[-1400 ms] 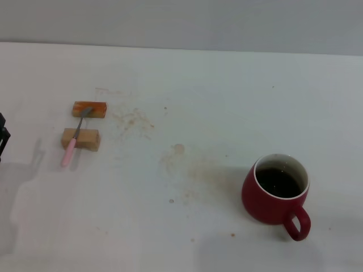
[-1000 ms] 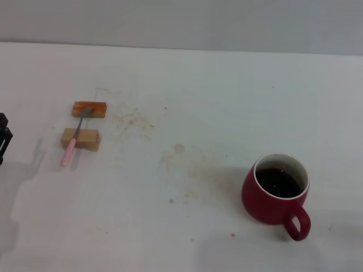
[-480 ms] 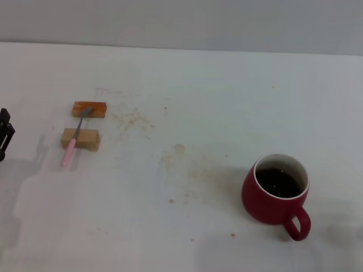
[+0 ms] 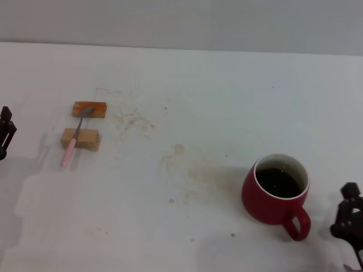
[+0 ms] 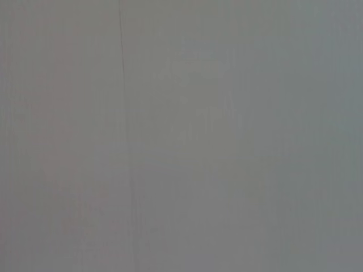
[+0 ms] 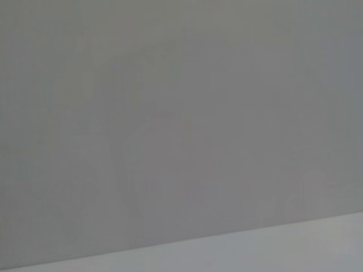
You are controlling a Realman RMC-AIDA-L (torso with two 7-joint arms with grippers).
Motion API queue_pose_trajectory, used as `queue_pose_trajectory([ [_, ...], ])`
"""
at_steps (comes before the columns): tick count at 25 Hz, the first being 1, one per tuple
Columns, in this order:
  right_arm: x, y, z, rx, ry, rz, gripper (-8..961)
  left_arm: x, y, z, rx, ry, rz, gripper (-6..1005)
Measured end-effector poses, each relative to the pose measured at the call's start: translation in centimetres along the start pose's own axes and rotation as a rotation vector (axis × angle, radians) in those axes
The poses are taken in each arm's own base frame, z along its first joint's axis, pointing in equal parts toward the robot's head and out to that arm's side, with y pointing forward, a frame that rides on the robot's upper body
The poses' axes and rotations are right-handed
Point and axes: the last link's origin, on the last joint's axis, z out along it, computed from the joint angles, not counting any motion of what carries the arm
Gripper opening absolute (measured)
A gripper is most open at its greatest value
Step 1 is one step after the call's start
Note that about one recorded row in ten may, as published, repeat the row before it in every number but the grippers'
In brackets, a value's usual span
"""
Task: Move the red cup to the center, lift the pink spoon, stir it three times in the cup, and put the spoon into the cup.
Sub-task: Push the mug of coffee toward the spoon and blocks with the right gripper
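Two grippers showed only at the edges of the head view, and neither one touched anything. The left gripper (image 4: 5,131) was at the far left edge of the white table (image 4: 227,96), well apart from the pink spoon (image 4: 72,144), and so little of it was visible that I could not tell if its jaws were open or closed. The right gripper (image 4: 350,224) was at the lower right corner, just beside the handle of the red cup (image 4: 276,194) but apart from it; only some dark parts of it showed, so the state of its jaws could not be told either. The red cup stood upright on the right side of the table, toward the near edge, with its loop handle turned to the near right. Its inner wall was white and dark liquid filled it. The pink spoon was on the left side of the table, well apart from the cup. It lay across the tan block (image 4: 80,138), its pink handle sloping down to the table on the near side and its grey metal end resting on the orange block (image 4: 89,109), which lay just behind the tan one. Some brownish stains (image 4: 179,149) and small crumbs marked the table between the blocks and the cup. Both wrist views gave only a plain grey surface, and in the right wrist view a paler band ran along one edge.
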Motion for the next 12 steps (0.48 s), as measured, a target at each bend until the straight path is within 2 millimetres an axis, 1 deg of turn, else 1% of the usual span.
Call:
queue_pose_trajectory([
  [12,0.1,0.97,0.57,-0.065,0.012,0.002,0,0.08,0.07,0.2,-0.003,0.004,0.002,803],
])
